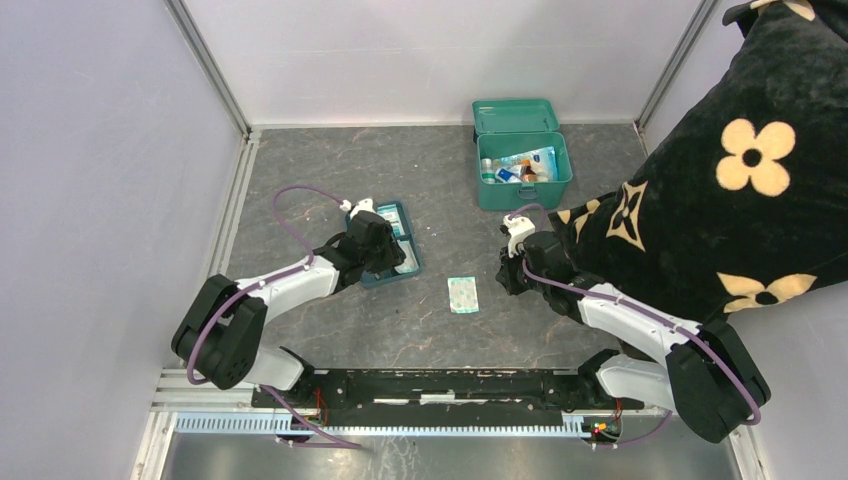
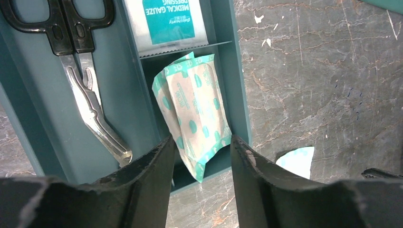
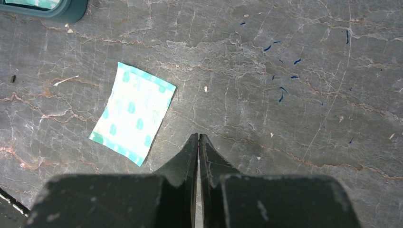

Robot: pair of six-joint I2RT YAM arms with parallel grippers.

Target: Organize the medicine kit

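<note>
- The left arm reaches forward over the shallow teal tray (image 2: 239, 95). The left gripper (image 2: 202, 142) points down at the tray's near end with its jaws apart and nothing between them.
- The right arm is bent low over the grey marbled table (image 3: 285, 118). The right gripper (image 3: 198, 137) has its jaws pressed together and holds nothing.
- A flat square packet (image 3: 133, 113), white with teal dots and edges, lies on the table just left of that gripper.
- In the tray, black-handled metal scissors (image 2: 90, 95) lie in the long compartment.
- Beside them, two dotted packets (image 2: 195, 109) lean in a smaller compartment.
- A white and teal pouch (image 2: 168, 21) reads "MEDICAL GAUZE DRESSING".
- The medicine kit (image 1: 525, 193), a teal box with rounded corners, stands lid-up at the table's far side, with items inside.
</note>
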